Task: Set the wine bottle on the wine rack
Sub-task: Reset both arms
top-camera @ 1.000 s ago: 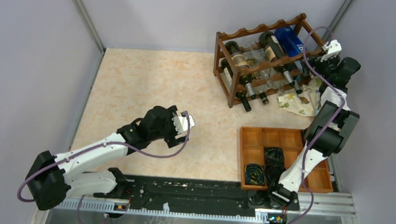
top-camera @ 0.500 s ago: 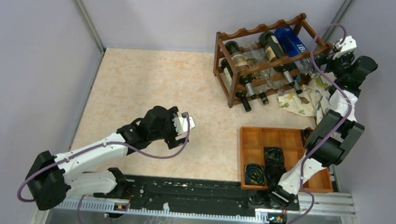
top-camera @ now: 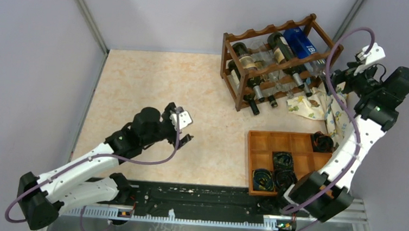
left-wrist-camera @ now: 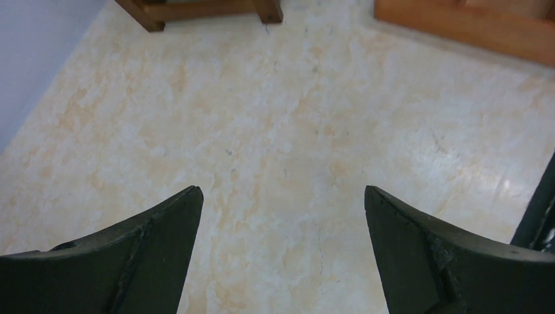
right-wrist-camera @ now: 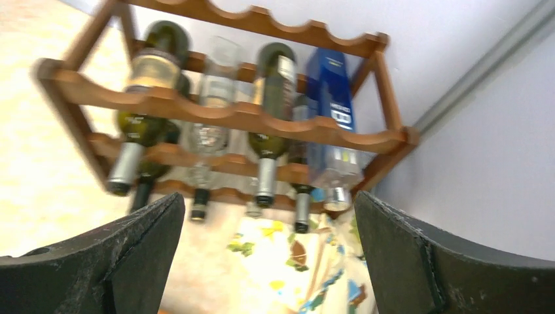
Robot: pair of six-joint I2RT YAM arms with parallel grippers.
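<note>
Where the wine is: every wine bottle I can see lies on its side in the wine rack (right-wrist-camera: 222,112), far right corner of the table (top-camera: 150,84). The blue bottle (right-wrist-camera: 330,118) sits at the right end of the top tier, with a dark green bottle (right-wrist-camera: 275,85) beside it. None on the table, none in a gripper.
Right gripper (right-wrist-camera: 267,203): fingers spread wide, nothing between them, hanging near the rack's neck side and pointing at it.
Left gripper (left-wrist-camera: 281,196): also wide and empty, over bare table, well apart from the rack.
Step in hand: my read is the placing is done and what's left is getting the right arm clear.
How to do it well: keep the fingers spread and pull straight away from the necks. They poke out past the front rail, so a sideways swing could clip one and roll a bottle out of its scallop.
Rack: dark reddish-brown wood, open frame, wavy rails in tiers.
Bottles: smooth glass, mostly dark green, one clear, pale labels, foil-looking caps. The wrist view is a bit blurry.
Other stuff: a crumpled floral cloth (top-camera: 306,103) lies by the rack's foot, and there's a flat orange-brown compartment tray (top-camera: 255,138) nearer the arms. The tabletop is marbled beige and slick-looking.
</note>
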